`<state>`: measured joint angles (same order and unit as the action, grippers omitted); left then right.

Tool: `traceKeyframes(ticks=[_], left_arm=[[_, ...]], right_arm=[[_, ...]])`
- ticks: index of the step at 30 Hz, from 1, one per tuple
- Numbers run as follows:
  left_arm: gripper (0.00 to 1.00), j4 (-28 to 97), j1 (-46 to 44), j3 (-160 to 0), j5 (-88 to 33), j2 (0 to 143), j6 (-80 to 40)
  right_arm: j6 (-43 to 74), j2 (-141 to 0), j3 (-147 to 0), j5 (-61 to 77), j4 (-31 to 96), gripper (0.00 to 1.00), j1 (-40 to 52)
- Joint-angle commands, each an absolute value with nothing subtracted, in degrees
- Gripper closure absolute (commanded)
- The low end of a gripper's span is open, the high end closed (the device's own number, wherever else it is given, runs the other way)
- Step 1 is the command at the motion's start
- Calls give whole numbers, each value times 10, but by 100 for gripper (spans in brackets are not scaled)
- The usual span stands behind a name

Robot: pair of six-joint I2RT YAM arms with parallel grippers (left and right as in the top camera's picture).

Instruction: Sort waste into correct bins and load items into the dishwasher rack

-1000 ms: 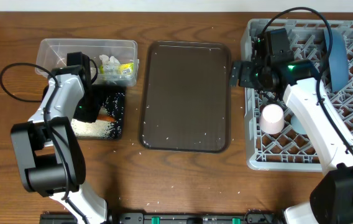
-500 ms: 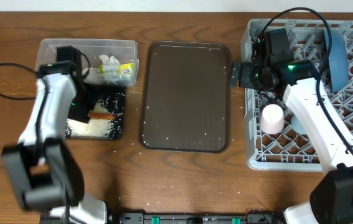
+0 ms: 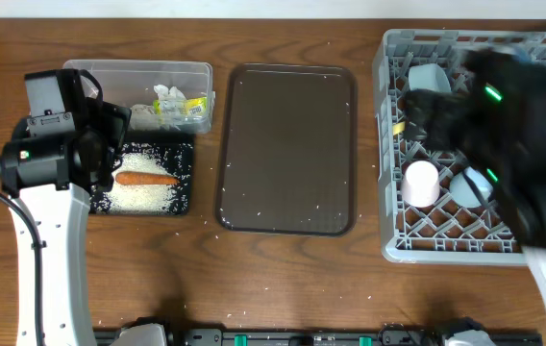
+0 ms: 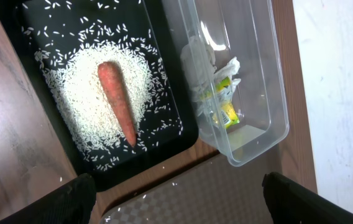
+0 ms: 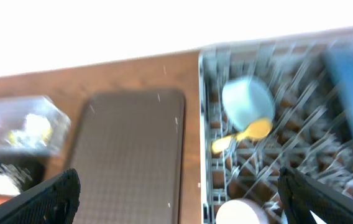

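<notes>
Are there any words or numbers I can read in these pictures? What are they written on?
No text can be read anywhere in these views.
Yellow-green wrapper in the clear tub: it may carry print, but it is too small and blurred to read.
Dishwasher rack and the things in it: no writing shows, and the right wrist view is blurred.
</notes>
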<state>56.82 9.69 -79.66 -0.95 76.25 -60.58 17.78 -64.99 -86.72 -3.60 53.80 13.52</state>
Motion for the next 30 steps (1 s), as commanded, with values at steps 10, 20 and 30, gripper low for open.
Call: traceKeyframes(ticks=[10,20,30], left_arm=[[4,571,100,-800,-6,760,-601],[3,571,100,-800,-6,760,-601],[3,572,99,-799,-6,760,-601]], right_arm=[[90,-504,-869,-158,626,1,135],[96,-491,-807,-252,610,1,128],[49,-345,-425,-64,214,1,100]])
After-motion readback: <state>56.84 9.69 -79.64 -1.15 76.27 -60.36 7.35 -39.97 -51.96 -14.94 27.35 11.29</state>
